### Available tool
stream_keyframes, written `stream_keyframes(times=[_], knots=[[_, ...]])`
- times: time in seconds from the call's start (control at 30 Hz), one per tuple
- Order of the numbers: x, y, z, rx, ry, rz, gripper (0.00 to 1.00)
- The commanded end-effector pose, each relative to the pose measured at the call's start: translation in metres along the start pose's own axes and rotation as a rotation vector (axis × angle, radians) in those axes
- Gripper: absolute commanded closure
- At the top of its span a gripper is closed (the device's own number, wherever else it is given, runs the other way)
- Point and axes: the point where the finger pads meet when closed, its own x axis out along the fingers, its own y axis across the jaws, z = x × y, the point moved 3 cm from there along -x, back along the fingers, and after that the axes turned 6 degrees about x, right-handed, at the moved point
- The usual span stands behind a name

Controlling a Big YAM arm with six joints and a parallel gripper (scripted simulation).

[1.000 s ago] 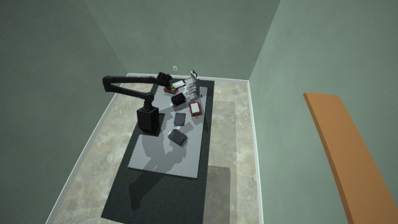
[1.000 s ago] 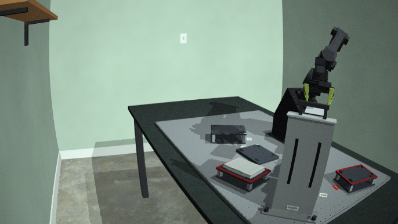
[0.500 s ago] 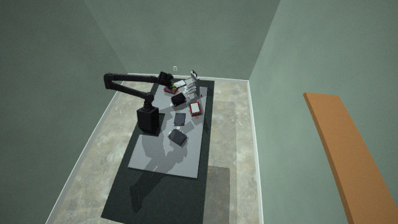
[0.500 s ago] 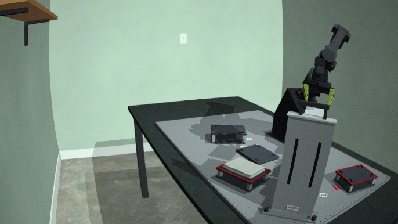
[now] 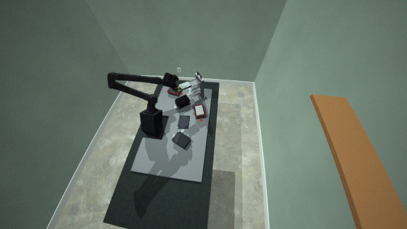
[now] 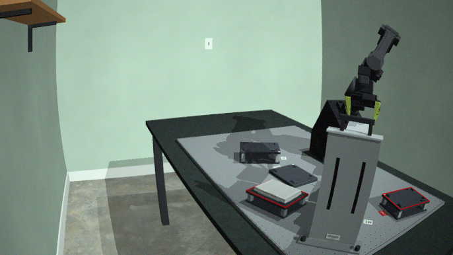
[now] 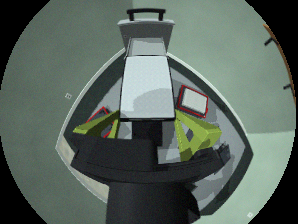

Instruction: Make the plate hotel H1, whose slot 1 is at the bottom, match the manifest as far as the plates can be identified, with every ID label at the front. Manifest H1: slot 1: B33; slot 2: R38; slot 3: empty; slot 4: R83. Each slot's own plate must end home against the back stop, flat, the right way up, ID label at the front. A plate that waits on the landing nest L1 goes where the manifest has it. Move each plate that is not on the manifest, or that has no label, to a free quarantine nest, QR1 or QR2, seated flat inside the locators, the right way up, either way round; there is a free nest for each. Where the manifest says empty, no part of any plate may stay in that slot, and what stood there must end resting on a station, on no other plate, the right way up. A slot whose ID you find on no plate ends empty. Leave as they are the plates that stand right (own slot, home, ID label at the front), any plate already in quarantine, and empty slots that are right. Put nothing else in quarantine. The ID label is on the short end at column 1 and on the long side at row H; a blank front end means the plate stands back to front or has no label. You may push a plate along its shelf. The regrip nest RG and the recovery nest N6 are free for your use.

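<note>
My gripper [image 5: 179, 88] [image 6: 362, 116] [image 7: 147, 113] is shut on a white plate [image 5: 185, 85] [image 6: 358, 127] [image 7: 148, 82], its fingers set wide on the two long sides near the plate's close end. The plate looks level and points at the hotel H1 [image 5: 203, 90] [image 6: 347, 185] [image 7: 169, 30], near its upper part. Which slot level it faces cannot be told. No ID label is readable. In the top view the shelves show as pale layers; their contents cannot be made out. The exterior camera sees the hotel's back. A pale plate [image 5: 199, 110] [image 6: 278, 190] [image 7: 194, 99] lies on one red-rimmed nest.
The other red-rimmed nest [image 5: 174, 91] [image 6: 407, 198] holds no plate. A black raised nest [image 5: 182, 101] stands near the hotel front. A low dark nest [image 5: 184, 121] [image 6: 293, 174] and a raised dark nest [image 5: 181, 140] [image 6: 259, 147] stand farther away, without plates.
</note>
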Motion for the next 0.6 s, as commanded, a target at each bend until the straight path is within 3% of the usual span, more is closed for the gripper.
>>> stream_keyframes(times=[0.0,0.37,0.4,0.43,0.47,0.53,0.57], knots=[[-0.002,0.022,0.039,-0.022,-0.077,0.04,0.14],[0.005,0.022,0.046,-0.021,-0.077,0.039,0.14],[0.005,0.012,0.032,-0.018,-0.053,0.021,0.14],[0.005,0.022,0.046,-0.022,-0.077,0.039,0.14],[0.005,0.012,0.032,-0.018,-0.053,0.021,0.14],[0.004,0.021,0.046,-0.022,-0.078,0.038,0.14],[0.004,0.012,0.032,-0.018,-0.053,0.021,0.14]])
